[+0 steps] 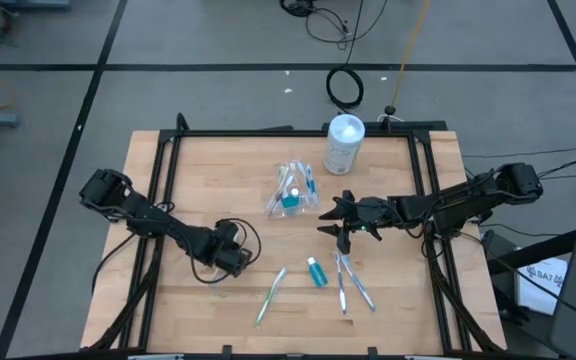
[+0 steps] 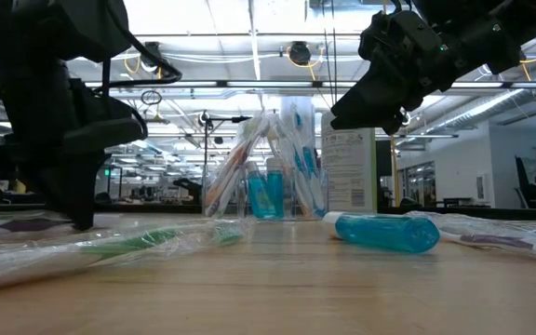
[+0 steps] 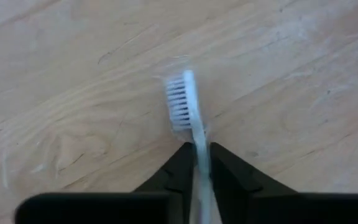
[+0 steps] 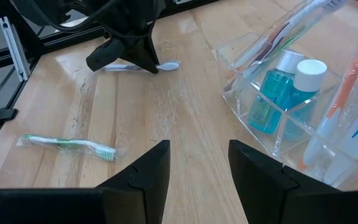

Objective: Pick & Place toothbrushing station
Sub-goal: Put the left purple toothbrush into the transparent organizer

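White-bristled toothbrush (image 3: 190, 118) lies on the wood table (image 1: 208, 160) at the closing left gripper, handle between the narrow fingers, long axis running straight out ahead, head clear of the tips. Farther off, the clear organizer (image 1: 293, 190) stands across the table toward the right arm. Right gripper (image 4: 199, 163) hovers beside it, fingers part open and empty.

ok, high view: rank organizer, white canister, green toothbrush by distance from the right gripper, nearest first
From the right gripper, near the table's middle:
1. Organizer: clear, just beside the gripper toward the left arm.
2. White canister: at the table's far edge.
3. Green toothbrush: wrapped, near the front edge, on the left arm's side.
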You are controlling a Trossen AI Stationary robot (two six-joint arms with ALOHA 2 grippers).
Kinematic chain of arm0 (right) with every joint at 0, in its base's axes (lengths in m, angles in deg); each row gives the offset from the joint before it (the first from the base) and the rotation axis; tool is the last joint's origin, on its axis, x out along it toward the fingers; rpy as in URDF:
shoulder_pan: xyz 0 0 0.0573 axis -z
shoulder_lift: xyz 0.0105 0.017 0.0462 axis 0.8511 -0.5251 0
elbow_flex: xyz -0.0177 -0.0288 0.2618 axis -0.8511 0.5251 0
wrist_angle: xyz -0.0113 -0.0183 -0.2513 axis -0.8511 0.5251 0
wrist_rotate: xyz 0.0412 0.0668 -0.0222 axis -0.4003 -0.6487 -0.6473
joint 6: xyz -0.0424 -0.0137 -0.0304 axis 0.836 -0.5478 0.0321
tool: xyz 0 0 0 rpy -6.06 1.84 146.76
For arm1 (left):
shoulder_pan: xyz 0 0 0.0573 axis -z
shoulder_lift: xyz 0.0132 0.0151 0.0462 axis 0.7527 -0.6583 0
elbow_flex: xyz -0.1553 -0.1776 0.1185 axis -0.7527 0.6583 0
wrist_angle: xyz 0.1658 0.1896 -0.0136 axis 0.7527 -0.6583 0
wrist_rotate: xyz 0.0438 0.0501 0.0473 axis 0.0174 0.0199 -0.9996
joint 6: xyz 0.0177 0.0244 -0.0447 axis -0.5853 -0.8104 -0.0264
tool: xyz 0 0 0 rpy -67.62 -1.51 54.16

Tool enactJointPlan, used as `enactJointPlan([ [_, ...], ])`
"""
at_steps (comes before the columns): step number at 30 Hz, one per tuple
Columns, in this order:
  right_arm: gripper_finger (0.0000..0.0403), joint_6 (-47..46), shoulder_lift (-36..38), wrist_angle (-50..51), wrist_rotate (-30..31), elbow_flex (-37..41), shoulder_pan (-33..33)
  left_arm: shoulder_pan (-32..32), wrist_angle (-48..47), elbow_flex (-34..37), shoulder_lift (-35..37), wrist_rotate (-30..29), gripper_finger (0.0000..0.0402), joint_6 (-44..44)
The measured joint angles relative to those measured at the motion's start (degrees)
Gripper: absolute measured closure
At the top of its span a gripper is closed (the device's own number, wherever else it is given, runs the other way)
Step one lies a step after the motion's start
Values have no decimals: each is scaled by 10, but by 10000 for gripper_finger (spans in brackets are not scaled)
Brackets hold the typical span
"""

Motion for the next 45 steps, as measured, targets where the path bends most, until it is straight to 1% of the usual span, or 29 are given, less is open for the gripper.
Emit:
enactJointPlan([
  [3,247,0,0,0,0,0,0,-1,13,0,0,-3,379,0],
  [5,247,0,0,0,0,0,0,-1,24,1,3,-6,391,0],
  [7,247,0,0,0,0,0,0,-1,29,1,9,-4,392,1],
  [11,247,0,0,0,0,0,0,-1,36,2,27,-11,372,8],
  [13,247,0,0,0,0,0,0,-1,41,2,38,-21,368,7],
  [15,247,0,0,0,0,0,0,0,50,2,45,-37,371,-2],
  [17,247,0,0,0,0,0,0,2,72,2,58,-59,381,-30],
  [20,247,0,0,0,0,0,0,3,131,2,85,-98,394,-106],
  [25,247,-2,0,0,0,0,0,-5,230,1,142,-139,378,-290],
  [27,247,-12,0,0,0,0,0,-11,263,1,165,-157,378,-355],
  [29,247,-11,0,0,0,0,0,-18,301,1,188,-191,383,-431],
  [31,247,8,0,0,0,0,0,-26,359,0,208,-227,392,-517],
  [33,247,31,0,0,0,0,0,-35,417,0,220,-252,395,-604],
  [36,247,42,0,-4,0,0,0,-57,514,0,226,-254,386,-711],
  [39,247,60,0,-14,0,0,0,-83,576,0,226,-254,376,-768],
  [42,247,66,0,-22,0,0,0,-113,593,0,211,-254,379,-771],
  [45,247,64,0,-25,0,0,0,-140,609,1,182,-250,392,-770],
])
